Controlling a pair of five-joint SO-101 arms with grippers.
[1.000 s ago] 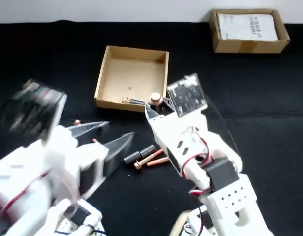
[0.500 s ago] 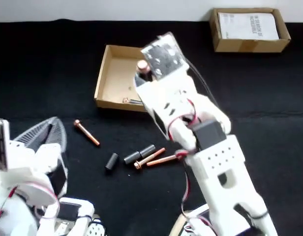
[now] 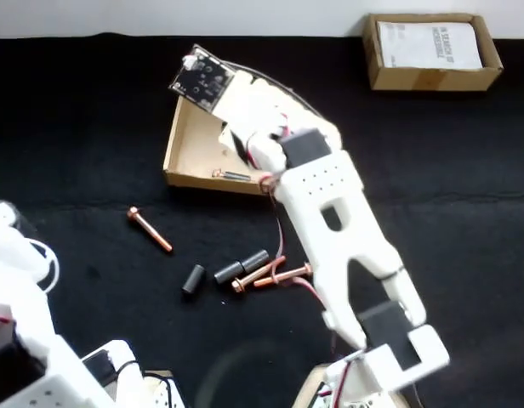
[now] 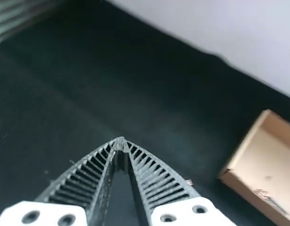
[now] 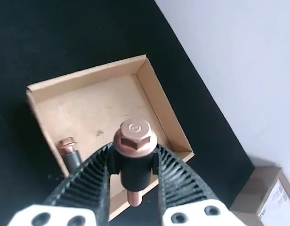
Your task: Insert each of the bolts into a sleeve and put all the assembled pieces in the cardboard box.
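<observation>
A matte black cloth (image 3: 466, 212) covered the table, ending behind at a plain white wall (image 5: 239, 70). The right gripper (image 5: 133, 157), its dark ribbed fingers (image 5: 93, 176) tapering like fish fins from white mounts, was clenched on a smooth black cylindrical sleeve (image 5: 135, 174). A copper bolt (image 5: 134, 135) sat in it, with the hexagonal flanged head up between the tips and the shank end poking out below. Directly beneath this grip lay the shallow square cardboard box (image 5: 84, 77), tan and flat-walled. On the box floor, off to one side of the fingers, rested another assembled piece (image 5: 69, 153). The left gripper (image 4: 119, 142) was pinched together at its tips with nothing between them, above bare cloth, the box well ahead of it and off to one side. Short of the box, beside the right arm's white forearm (image 3: 338, 238), lay loose copper bolts (image 3: 150, 229) and stubby black sleeves (image 3: 193, 279). A second, open carton (image 3: 432, 53) stood at the table's far edge
</observation>
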